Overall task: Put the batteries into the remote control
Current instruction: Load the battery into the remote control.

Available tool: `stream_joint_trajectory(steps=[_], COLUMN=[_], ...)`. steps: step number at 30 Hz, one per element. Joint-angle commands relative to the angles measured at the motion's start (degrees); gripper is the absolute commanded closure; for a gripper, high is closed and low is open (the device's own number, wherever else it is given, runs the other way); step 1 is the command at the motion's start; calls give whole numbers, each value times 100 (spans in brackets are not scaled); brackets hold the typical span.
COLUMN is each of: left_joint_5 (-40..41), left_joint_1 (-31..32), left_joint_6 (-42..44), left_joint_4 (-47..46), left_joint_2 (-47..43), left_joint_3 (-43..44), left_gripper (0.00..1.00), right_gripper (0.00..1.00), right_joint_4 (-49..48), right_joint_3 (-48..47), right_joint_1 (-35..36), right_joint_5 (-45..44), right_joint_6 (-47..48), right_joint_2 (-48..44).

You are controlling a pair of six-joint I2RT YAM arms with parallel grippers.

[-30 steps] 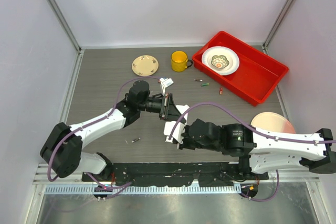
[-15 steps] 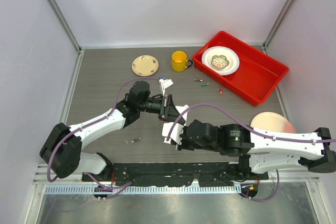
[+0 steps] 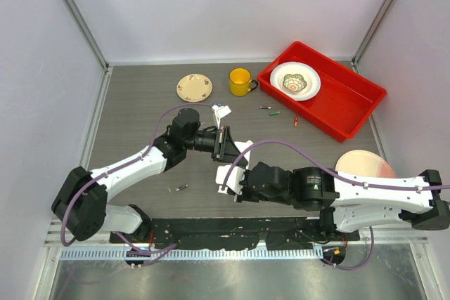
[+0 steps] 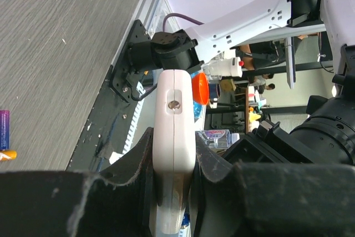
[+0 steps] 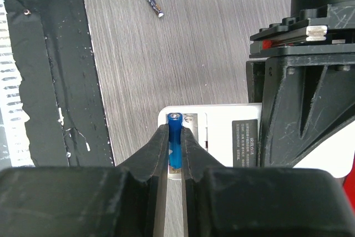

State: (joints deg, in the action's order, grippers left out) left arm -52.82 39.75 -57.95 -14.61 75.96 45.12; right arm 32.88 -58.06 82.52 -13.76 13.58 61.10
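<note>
Left gripper (image 4: 175, 162) clamped remote control (image 4: 175, 112); right gripper (image 5: 175, 144) pinched blue battery (image 5: 175, 129) at open bay (image 5: 195, 131) (apparently not yet seated). Other batteries (image 3: 182, 188) lay loose.

Left arm (image 3: 133, 166) reaching 3 o'clock, left pincer (image 4: 175, 162) clamped on remote control (image 4: 175, 115). Right arm (image 3: 365, 191) reaching 9 o'clock, right pincer (image 5: 175, 142) nipping blue battery (image 5: 175, 125).

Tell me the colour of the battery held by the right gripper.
The battery is blue; the right wrist view shows it best.
</note>
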Motion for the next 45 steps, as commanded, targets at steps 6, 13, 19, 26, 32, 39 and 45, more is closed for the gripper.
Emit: stream_joint_trajectory(steps=[6,13,19,26,32,39,45], left_joint_5=[-229,-220,-220,-229,-247,-255,-255], left_joint_1=[-20,-11,-11,-11,-11,-11,-2], left_joint_6=[-665,-709,-717,-726,-744,-752,-761], left_joint_4=[-982,-1035,-1044,-1044,-1061,-1096,-1105], left_joint_2=[-319,-258,-222,-161,-82,-47,-20], left_joint_3=[330,322,322,304,278,269,260], left_gripper=[100,100,100,100,100,100,100], right_gripper=[92,85,82,75,71,69,65], right_joint_4=[571,500,596,649,614,596,552], right_joint_3=[41,49,15,-73,-118,-161,-232], right_joint_1=[62,54,54,62,54,54,45], right_joint_5=[-364,-399,-294,-329,-408,-487,-627], right_joint_6=[-383,-365,-330,-330,-330,-313,-313], right_joint_2=[-160,-177,-125,-107,-107,-134,-204])
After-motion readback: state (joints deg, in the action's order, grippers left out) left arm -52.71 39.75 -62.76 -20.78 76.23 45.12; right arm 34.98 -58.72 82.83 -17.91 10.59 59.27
